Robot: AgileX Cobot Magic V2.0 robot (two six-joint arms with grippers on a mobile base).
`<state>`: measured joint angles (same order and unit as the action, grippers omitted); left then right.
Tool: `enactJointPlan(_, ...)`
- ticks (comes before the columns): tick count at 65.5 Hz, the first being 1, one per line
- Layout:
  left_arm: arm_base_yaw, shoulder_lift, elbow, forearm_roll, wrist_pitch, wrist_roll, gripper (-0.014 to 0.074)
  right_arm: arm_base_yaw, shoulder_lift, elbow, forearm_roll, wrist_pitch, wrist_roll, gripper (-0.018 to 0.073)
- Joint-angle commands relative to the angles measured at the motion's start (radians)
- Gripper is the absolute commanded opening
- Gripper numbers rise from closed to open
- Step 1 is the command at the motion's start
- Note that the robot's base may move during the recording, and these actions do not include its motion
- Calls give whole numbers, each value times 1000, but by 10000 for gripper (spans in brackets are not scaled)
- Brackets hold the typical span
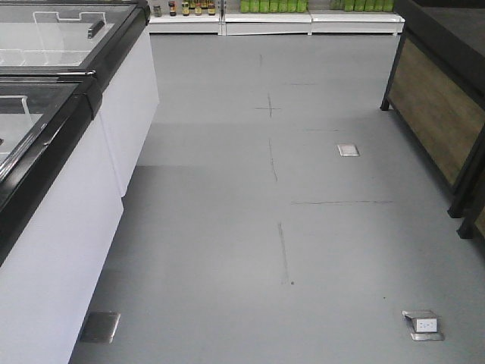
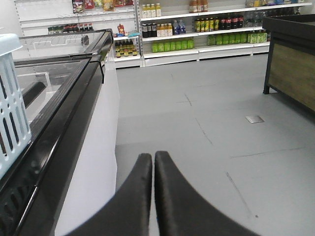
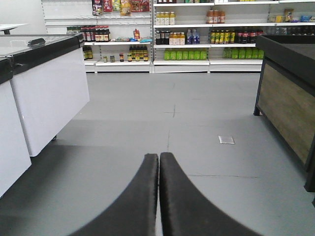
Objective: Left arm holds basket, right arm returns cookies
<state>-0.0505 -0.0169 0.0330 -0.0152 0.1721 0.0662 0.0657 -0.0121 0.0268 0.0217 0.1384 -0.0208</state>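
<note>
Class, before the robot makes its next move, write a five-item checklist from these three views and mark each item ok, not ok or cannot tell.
1. Left fingers free to grasp: not ok, shut, nothing between them.
2. Basket held: not ok, it sits at the left edge above the freezer, apart from the fingers.
3. Right fingers carrying the cookies: not ok, shut and empty.
4. Cookies located: cannot tell, they appear in no view.
5. Floor ahead passable: ok, only flat floor sockets show.
</note>
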Motion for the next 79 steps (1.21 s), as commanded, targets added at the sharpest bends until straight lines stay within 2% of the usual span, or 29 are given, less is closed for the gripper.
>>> enactJointPlan(1,-5,-11,-17,-9,-82,1,-6,0,-17,4,-1,-69,-6,-11)
enactJointPlan(30,-5,-11,-24,-9,-89,1,-6,0,-17,4,-1,-69,-6,-11)
enactJointPlan(34,-5,-11,-28,-9,-123,-3,-6,0,-17,4,-1,-69,-6,-11)
enactJointPlan(41,-5,-10,-43,-9,-266,-92,-6,0,-17,4,-1,-69,-6,-11)
enactJointPlan(45,-5,2,-91,-9,-288,-157,-6,0,-17,4,-1,-69,-6,-11)
enactJointPlan(48,-5,29,-131,-9,-283,-165,-6,0,-17,4,-1,-69,-6,-11)
enactJointPlan(56,-5,166,-295,-5,-195,-117,-6,0,-17,4,-1,-69,-6,-11)
enactJointPlan(62,-5,342,-450,-1,-86,-7,-6,0,-17,4,-1,-69,-6,-11)
enactJointPlan(68,-5,485,-581,-1,-23,98,-6,0,-17,4,-1,-69,-6,-11)
enactJointPlan(79,-5,631,-689,-2,-23,120,-6,0,-17,4,-1,-69,-6,-11)
